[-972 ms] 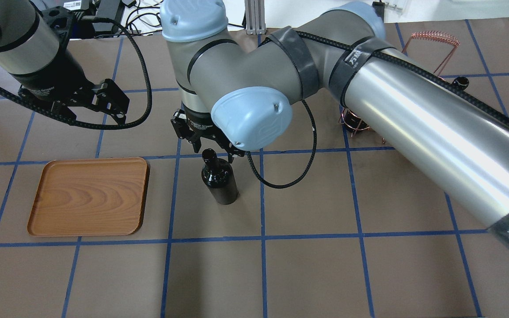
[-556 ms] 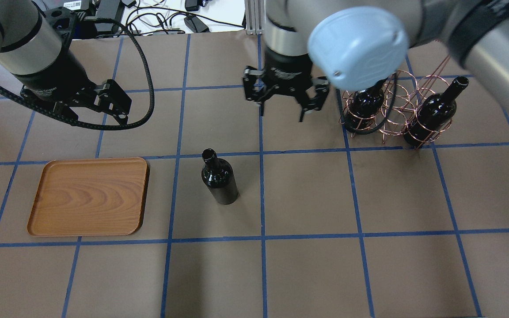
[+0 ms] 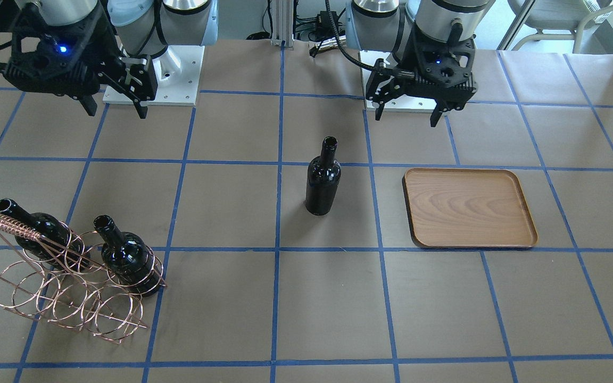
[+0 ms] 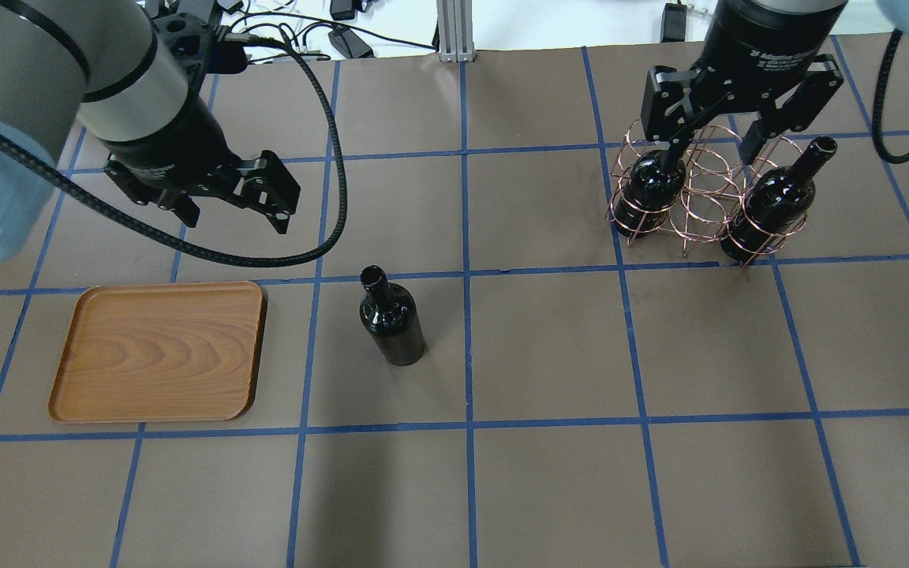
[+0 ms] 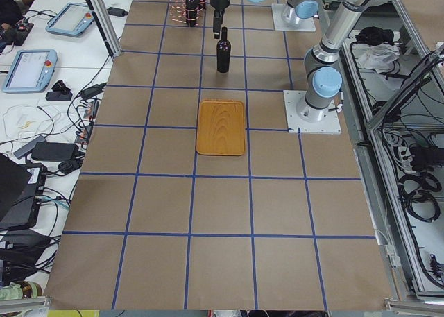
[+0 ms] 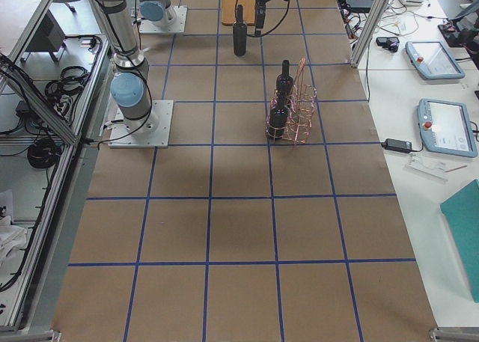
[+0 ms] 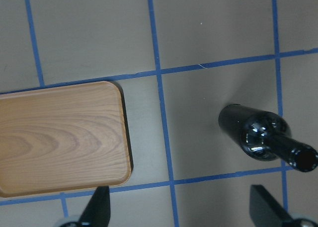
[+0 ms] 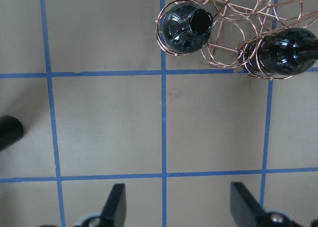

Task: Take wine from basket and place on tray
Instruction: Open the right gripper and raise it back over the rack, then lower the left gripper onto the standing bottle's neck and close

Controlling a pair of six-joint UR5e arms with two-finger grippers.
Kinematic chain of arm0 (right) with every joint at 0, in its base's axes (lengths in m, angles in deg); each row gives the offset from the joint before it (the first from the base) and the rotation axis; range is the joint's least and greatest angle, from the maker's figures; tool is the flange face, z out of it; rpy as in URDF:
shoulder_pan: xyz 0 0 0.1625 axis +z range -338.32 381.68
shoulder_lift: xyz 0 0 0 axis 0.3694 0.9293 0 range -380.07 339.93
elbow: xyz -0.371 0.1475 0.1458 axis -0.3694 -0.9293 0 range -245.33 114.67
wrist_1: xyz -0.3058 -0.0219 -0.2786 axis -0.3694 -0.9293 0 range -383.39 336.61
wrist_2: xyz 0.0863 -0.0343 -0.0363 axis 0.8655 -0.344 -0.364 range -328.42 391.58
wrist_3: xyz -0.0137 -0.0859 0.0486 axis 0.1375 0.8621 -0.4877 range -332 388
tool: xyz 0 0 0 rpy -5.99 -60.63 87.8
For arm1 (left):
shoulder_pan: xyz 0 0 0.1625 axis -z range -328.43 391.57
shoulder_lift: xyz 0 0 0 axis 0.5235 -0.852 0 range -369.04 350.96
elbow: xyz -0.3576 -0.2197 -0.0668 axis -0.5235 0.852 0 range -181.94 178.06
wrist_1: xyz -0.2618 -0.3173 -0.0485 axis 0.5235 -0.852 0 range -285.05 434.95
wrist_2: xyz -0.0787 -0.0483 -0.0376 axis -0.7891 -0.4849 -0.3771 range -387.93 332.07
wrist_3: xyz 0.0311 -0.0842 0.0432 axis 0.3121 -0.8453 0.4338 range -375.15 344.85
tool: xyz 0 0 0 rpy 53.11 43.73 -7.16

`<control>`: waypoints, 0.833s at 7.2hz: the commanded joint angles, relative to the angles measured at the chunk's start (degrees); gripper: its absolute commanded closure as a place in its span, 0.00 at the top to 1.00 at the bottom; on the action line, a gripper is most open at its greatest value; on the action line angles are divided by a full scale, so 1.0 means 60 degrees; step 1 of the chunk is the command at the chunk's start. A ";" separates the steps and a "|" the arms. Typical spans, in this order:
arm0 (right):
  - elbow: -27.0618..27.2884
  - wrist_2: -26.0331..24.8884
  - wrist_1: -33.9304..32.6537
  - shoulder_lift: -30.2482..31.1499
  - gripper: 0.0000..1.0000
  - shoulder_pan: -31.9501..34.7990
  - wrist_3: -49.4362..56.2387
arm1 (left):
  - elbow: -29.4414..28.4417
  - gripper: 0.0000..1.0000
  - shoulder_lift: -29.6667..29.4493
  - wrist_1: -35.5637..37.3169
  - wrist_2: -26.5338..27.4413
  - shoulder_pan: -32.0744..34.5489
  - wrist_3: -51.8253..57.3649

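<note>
One wine bottle (image 4: 391,319) stands upright and free on the table, right of the wooden tray (image 4: 158,351); it also shows in the front view (image 3: 322,181). The tray (image 3: 469,207) holds nothing. The copper wire basket (image 4: 699,197) at the far right holds two more bottles (image 4: 652,185) (image 4: 774,201). My left gripper (image 4: 233,217) is open and empty, hovering behind the tray and the standing bottle. Its wrist view shows the tray (image 7: 59,137) and the bottle (image 7: 258,140) below. My right gripper (image 4: 703,142) is open and empty above the basket; its wrist view shows both basket bottles (image 8: 186,28) (image 8: 288,53).
The table is brown paper with a grid of blue tape lines. The basket's twisted handle (image 3: 3,223) stands above its rings. Cables and equipment lie beyond the table's far edge (image 4: 328,31). The arm bases (image 3: 152,74) are bolted at the robot side.
My right gripper has drawn away from the standing bottle and swung right to above the basket. My left gripper has shifted right, closer to the standing bottle. The bottle and tray have not moved.
</note>
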 commanded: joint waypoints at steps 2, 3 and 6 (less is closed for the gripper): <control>0.0264 0.0061 -0.0276 0.0136 0.70 -0.0103 0.0543 | 0.0150 1.00 -0.0424 0.0575 -0.0036 0.1148 -0.0572; 0.0265 0.0061 -0.0334 0.0136 0.61 -0.0103 0.0545 | 0.0193 1.00 -0.0615 0.0576 -0.0066 0.1396 -0.0572; 0.0279 0.0060 -0.0335 0.0136 0.50 -0.0103 0.0530 | 0.0938 1.00 -0.1216 0.1904 -0.0400 0.1662 -0.0557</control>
